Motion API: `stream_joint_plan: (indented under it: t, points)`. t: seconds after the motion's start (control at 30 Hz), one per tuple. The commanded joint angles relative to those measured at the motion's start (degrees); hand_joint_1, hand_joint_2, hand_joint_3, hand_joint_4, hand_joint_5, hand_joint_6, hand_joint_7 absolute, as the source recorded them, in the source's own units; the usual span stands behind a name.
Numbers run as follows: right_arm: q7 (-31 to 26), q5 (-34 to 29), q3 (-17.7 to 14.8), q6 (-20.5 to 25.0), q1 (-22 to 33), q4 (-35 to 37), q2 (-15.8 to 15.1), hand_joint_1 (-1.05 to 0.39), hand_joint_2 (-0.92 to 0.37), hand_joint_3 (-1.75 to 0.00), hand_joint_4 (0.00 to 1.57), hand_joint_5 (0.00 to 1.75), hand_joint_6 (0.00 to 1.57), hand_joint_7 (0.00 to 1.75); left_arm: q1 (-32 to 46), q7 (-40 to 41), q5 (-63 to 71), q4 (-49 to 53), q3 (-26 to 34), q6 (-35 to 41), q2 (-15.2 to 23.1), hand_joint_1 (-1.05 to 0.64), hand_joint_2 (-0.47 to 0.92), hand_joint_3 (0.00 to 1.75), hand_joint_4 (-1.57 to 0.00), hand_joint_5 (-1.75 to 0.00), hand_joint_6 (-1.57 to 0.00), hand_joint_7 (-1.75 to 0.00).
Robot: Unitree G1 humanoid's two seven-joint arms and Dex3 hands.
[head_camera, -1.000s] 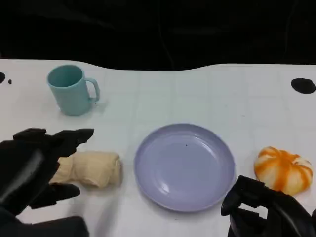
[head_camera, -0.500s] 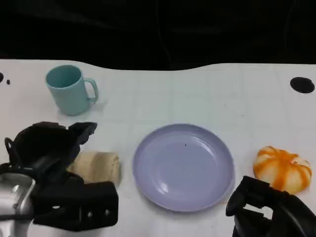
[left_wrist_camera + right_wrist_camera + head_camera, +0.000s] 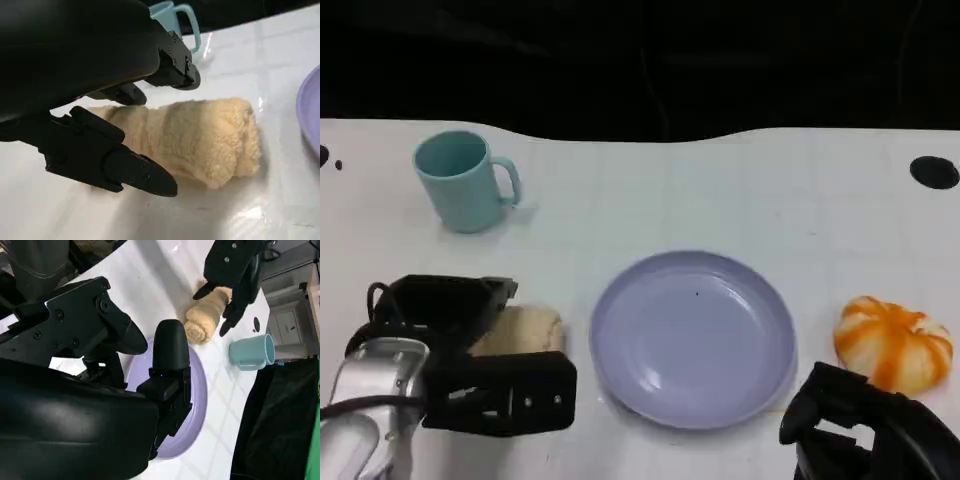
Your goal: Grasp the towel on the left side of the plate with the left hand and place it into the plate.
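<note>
The rolled beige towel (image 3: pixel 523 329) lies on the white table just left of the lavender plate (image 3: pixel 692 335). My left hand (image 3: pixel 460 350) is lowered over the towel's left part and hides it. In the left wrist view the towel (image 3: pixel 200 135) lies between the fingers (image 3: pixel 170 67) on its far side and the thumb (image 3: pixel 117 165) on its near side; they straddle it without closing. In the right wrist view the towel (image 3: pixel 207 315) sits under the left hand (image 3: pixel 235 270), beyond the plate (image 3: pixel 197 390). My right hand (image 3: pixel 865 430) rests at the lower right, holding nothing.
A teal mug (image 3: pixel 462 181) stands at the back left, behind the towel. An orange-and-white pumpkin-shaped object (image 3: pixel 893 343) sits right of the plate, near my right hand. The table's far edge meets a dark backdrop.
My left hand has turned and come down over the towel, now covering its left part with fingers on both sides. The towel, plate and right hand have hardly moved.
</note>
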Motion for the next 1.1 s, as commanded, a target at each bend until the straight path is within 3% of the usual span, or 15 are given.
stream_joint_plan:
  t: [0.03,0.13,0.2,0.27,0.33,0.37,0.47,0.5,0.6,0.67,0.7,0.8,0.9,1.0,1.1]
  points:
    - [0.0,0.1,-0.7,-0.3,0.3,-0.7,-0.8,-0.12,-0.59,-1.25,0.73,1.75,0.54,1.65,-1.4,1.1,-1.1,4.9,-2.0,-0.2,0.5,-0.48,0.92,0.03,-0.55,-0.08,-0.38,-0.02]
    - [0.0,0.2,-0.8,0.0,0.3,-0.9,-1.0,-0.13,-0.59,-1.25,0.73,1.75,0.54,1.65,-2.2,3.5,-2.7,8.4,-2.5,-1.9,0.5,-0.4,0.92,0.1,-0.62,-0.08,-0.46,-0.04]
    - [0.1,0.5,-0.9,-0.1,0.4,-0.8,-0.9,-0.13,-0.59,-1.25,0.73,1.75,0.54,1.65,-2.8,6.3,-3.8,11.4,-2.7,-3.4,0.4,-0.34,0.92,0.14,-0.81,-0.17,-0.55,-0.06]
    - [0.3,0.7,-1.0,-0.3,0.4,-0.7,-0.9,-0.12,-0.59,-1.25,0.73,1.75,0.54,1.65,-3.6,10.8,-4.4,15.1,-3.2,-5.7,0.3,-0.28,0.92,0.2,-0.73,-0.73,-0.75,-0.04]
    - [0.4,0.6,-0.9,-0.5,0.5,-0.6,-1.0,-0.12,-0.58,-1.25,0.73,1.75,0.55,1.64,-4.4,17.7,-5.2,19.4,-3.4,-9.7,0.2,-0.24,0.92,0.25,-0.78,-0.82,-0.95,-0.08]
    - [0.4,0.5,-0.9,-0.6,0.5,-0.5,-1.0,-0.12,-0.58,-1.25,0.73,1.75,0.55,1.64,-4.7,20.4,-5.5,21.2,-3.6,-11.4,0.2,-0.24,0.92,0.18,-0.83,-1.04,-1.08,-0.1]
    - [0.5,0.7,-0.8,-1.0,0.7,-0.3,-0.8,-0.12,-0.58,-1.25,0.73,1.75,0.55,1.64,-5.7,28.4,-5.1,25.7,-4.7,-13.8,0.0,-0.27,0.92,0.13,-0.79,-1.6,-1.22,-0.12]
    - [0.6,0.7,-0.8,-1.2,0.8,-0.2,-0.7,-0.12,-0.58,-1.25,0.74,1.75,0.55,1.64,-6.0,30.4,-5.2,26.8,-4.9,-14.4,-0.1,-0.27,0.92,0.14,-0.78,-1.67,-1.23,-0.13]
    - [1.1,0.9,-0.9,-2.3,0.8,0.5,-0.6,-0.11,-0.58,-1.25,0.75,1.75,0.56,1.64,-6.4,36.3,-5.5,28.7,-5.2,-16.1,-0.1,-0.29,0.92,0.15,-0.8,-1.74,-1.24,-0.22]
    - [1.3,1.1,-1.0,-2.7,0.7,0.9,-0.6,-0.12,-0.58,-1.25,0.75,1.75,0.56,1.64,-6.6,38.6,-5.6,29.3,-5.3,-16.3,-0.1,-0.3,0.92,0.17,-0.77,-1.74,-0.89,-0.96]
    - [1.5,0.8,-0.9,-3.2,0.7,1.1,-0.8,-0.12,-0.58,-1.26,0.75,1.75,0.56,1.64,-6.6,40.0,-5.6,29.4,-5.2,-16.1,-0.2,-0.29,0.92,0.19,-0.77,-1.75,-0.76,-1.2]
    - [1.4,0.6,-0.8,-3.4,0.7,1.4,-0.8,-0.13,-0.58,-1.26,0.76,1.75,0.56,1.64,-6.5,44.9,-6.0,29.4,-4.6,-16.6,-0.4,-0.23,0.91,0.2,-0.77,-1.75,-0.6,-1.62]
    - [1.2,0.5,-0.7,-3.1,0.6,1.4,-0.8,-0.13,-0.57,-1.26,0.76,1.75,0.56,1.64,-6.5,47.9,-6.3,29.5,-4.3,-16.8,-0.5,-0.2,0.89,0.19,-0.77,-1.75,-0.56,-1.7]
    - [1.2,0.4,-0.6,-3.2,0.7,1.6,-0.7,-0.13,-0.57,-1.26,0.76,1.75,0.56,1.64,-6.2,50.1,-6.7,28.0,-3.6,-16.8,-0.4,-0.19,0.86,0.21,-0.79,-1.75,-0.66,-1.52]
    - [1.3,0.4,-0.7,-3.2,0.7,1.8,-0.7,-0.12,-0.57,-1.27,0.76,1.75,0.56,1.64,-5.3,50.5,-8.3,24.7,-2.5,-17.0,-0.3,-0.19,0.84,0.27,-0.8,-1.75,-0.65,-1.61]
